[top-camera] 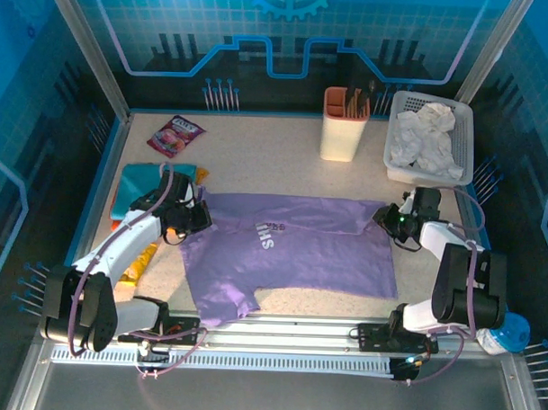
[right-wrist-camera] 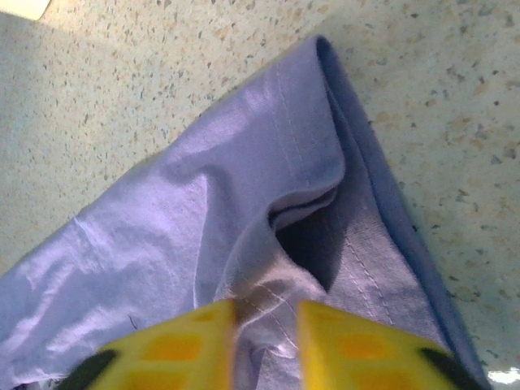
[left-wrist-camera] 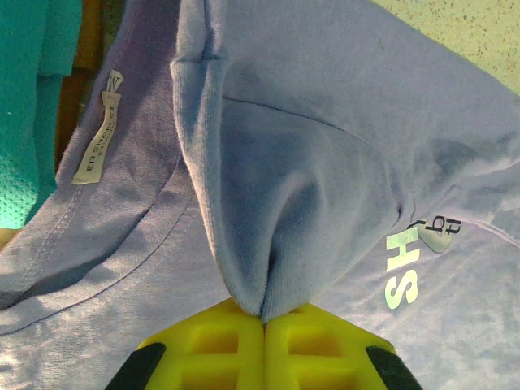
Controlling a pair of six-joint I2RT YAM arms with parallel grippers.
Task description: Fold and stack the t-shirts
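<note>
Lavender t-shirt [top-camera: 299, 246]: your left fingers [left-wrist-camera: 211, 345] are pressed together on a fold by its collar; your right fingers [right-wrist-camera: 357, 349] stand apart astride its right corner. It lies spread across the counter [top-camera: 258, 150], teal t-shirt [top-camera: 140, 187] at its left.

We read white lettering [left-wrist-camera: 404, 264] "SH" on the chest of the lavender t-shirt [left-wrist-camera: 341, 106], with a small dark mark beside it, possibly "bt". The neck label [left-wrist-camera: 97, 126] carries print too fine to resolve. The snack packet [top-camera: 175, 135] print is illegible.
</note>
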